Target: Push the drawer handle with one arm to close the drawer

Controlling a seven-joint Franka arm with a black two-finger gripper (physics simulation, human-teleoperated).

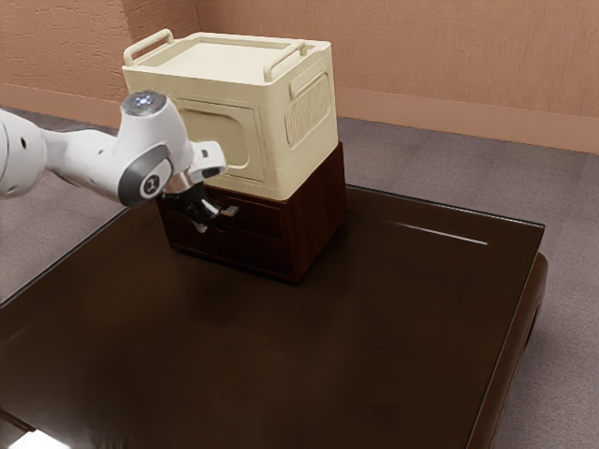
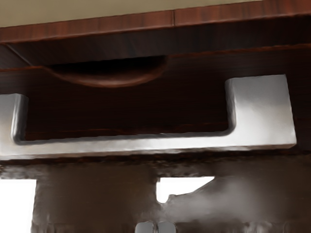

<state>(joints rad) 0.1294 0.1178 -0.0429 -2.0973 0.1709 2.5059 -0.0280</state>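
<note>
Hand [image 1: 200, 224] first: I have it clenched, its two fingertips side by side near the wrist view's lower edge, close to the metal handle [image 2: 260, 116]. I can't tell from here whether they touch it. The handle is a silver bar with a squared bracket at each end, fixed across the front of the upper drawer [image 2: 180, 107], and it lies level ahead of my hand. A rounded dip is cut into that drawer front's upper edge, above the bar. I can't judge whether any gap is left around the drawer.

The white arm [image 1: 94, 159] comes in from the exterior view's left and bends down to the front of the dark wooden cabinet [image 1: 320, 220]. Below the upper drawer, the cabinet's front carries on down to the desk [image 1: 374, 346]. On top of the cabinet sits a cream box [image 1: 304, 154], upright, with a raised rail at either end of its lid and panels let into its sides.

The desk is dark and glossy, with a white patch of light at the exterior view's lower left corner. Past its edges I see grey carpet [image 1: 571, 224] and, behind that, an orange-pink wall [image 1: 440, 56] with a plain skirting board [image 1: 449, 114].
</note>
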